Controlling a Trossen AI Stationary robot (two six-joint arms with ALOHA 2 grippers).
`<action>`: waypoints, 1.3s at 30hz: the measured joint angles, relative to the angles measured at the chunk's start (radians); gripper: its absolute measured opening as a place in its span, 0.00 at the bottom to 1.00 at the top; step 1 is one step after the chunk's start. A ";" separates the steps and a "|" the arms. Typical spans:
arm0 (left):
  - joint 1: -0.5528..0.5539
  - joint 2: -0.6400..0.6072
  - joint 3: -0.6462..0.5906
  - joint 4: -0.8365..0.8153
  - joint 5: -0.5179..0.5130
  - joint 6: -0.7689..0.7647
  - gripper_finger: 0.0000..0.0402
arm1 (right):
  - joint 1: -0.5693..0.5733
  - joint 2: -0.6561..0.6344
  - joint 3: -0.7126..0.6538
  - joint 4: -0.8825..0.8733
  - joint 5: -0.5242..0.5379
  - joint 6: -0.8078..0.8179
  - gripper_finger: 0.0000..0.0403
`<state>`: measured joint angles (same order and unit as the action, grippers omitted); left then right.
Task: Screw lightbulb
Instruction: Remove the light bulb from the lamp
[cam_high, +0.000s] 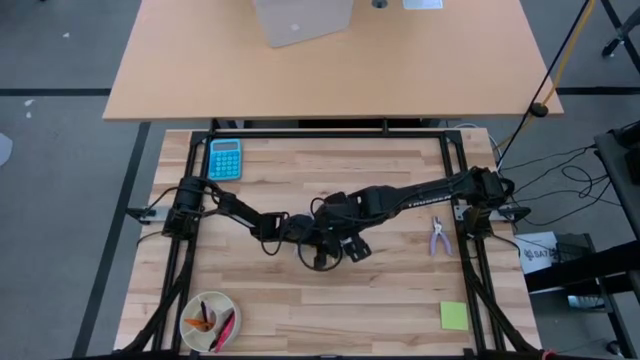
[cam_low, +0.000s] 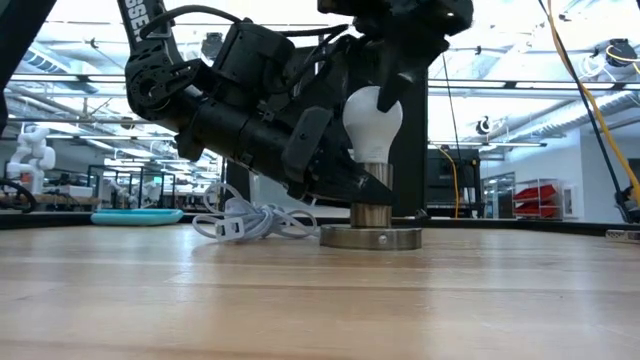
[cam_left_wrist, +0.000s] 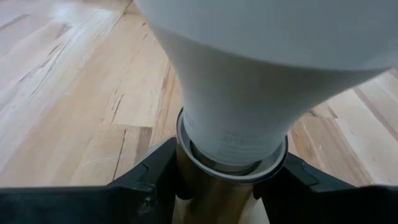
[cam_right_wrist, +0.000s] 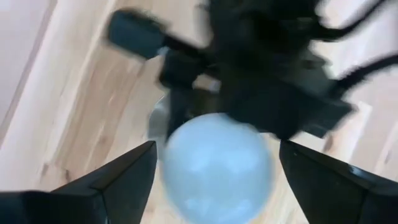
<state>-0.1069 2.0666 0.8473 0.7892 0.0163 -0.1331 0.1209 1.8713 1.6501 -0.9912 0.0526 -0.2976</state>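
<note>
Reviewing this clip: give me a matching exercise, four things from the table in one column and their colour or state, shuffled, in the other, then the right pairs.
Things:
1. lightbulb
2. calculator
3. sticky note
4. left gripper

Colour or state:
A. yellow-green, lying flat near the table's front right corner
B. white, standing upright in the metal socket
C. fingers either side of the socket's neck, under the bulb
D. blue, at the table's back left

Pairs: 1-B, 2-D, 3-A, 4-C
</note>
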 joint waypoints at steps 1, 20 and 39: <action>0.000 0.000 0.001 -0.001 0.000 0.001 0.44 | -0.001 0.000 0.000 0.001 0.006 0.036 0.83; 0.001 0.000 0.002 0.000 -0.021 -0.025 0.44 | -0.004 -0.010 0.001 -0.037 -0.006 0.834 0.86; 0.001 0.000 0.002 0.001 -0.032 -0.033 0.44 | -0.007 0.018 0.002 -0.034 -0.005 0.979 0.69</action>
<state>-0.1059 2.0666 0.8490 0.7905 -0.0160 -0.1661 0.1141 1.8889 1.6524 -1.0248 0.0477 0.6809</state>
